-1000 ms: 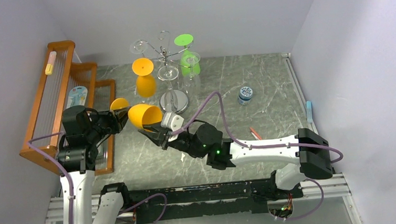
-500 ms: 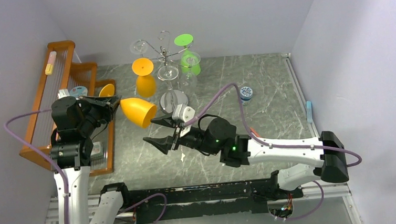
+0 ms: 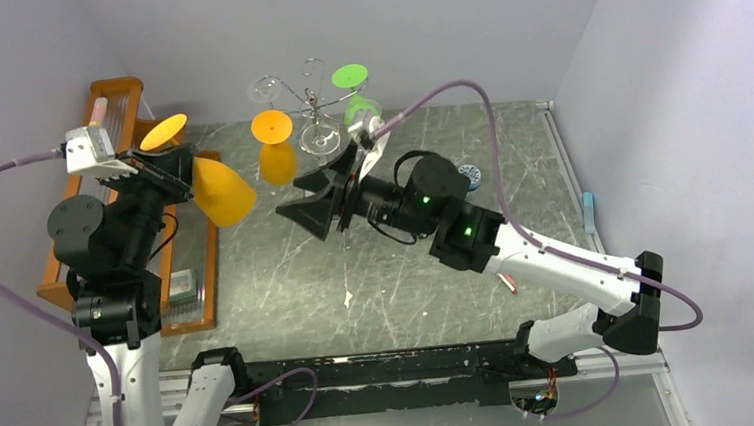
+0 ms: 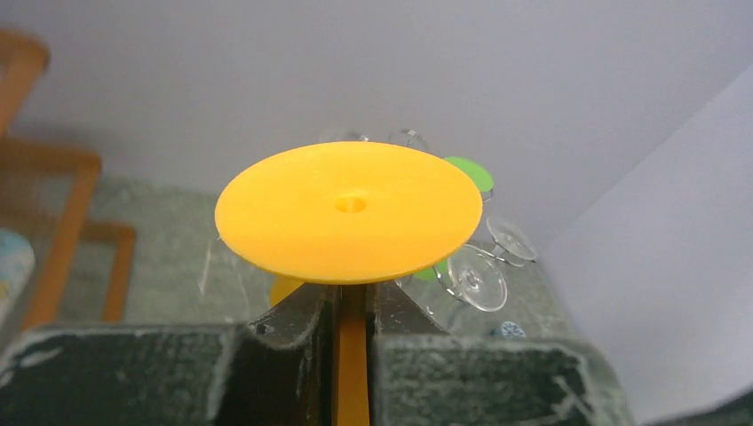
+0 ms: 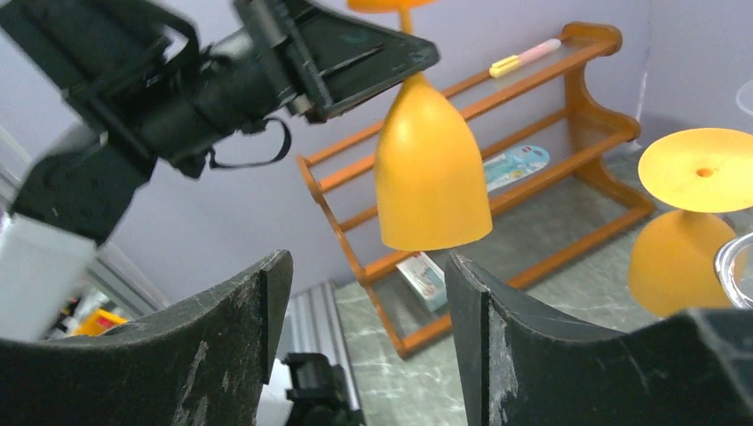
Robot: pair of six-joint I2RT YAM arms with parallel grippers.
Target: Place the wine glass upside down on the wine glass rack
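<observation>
The orange wine glass (image 3: 221, 191) is held by its stem in my left gripper (image 3: 174, 167), above the table's left side, foot (image 3: 164, 133) up and bowl mouth down, a little tilted. In the left wrist view its foot (image 4: 349, 213) sits just above the shut fingers (image 4: 293, 346). In the right wrist view its bowl (image 5: 431, 177) hangs ahead of my open, empty right gripper (image 5: 364, 266), apart from it. My right gripper (image 3: 290, 199) is right of the bowl. The chrome wine glass rack (image 3: 315, 102) stands at the back; my right arm hides its base.
On the rack hang another orange glass (image 3: 272, 127), a green one (image 3: 350, 75) and clear ones (image 3: 320, 137). The orange-brown wooden slatted rack (image 3: 101, 192) stands along the left wall. A small blue-lidded jar (image 3: 468, 174) is right of my right arm.
My right gripper came off the orange bowl, opened and moved back toward the rack. My left arm lifted the glass up and left, turning it foot up.
</observation>
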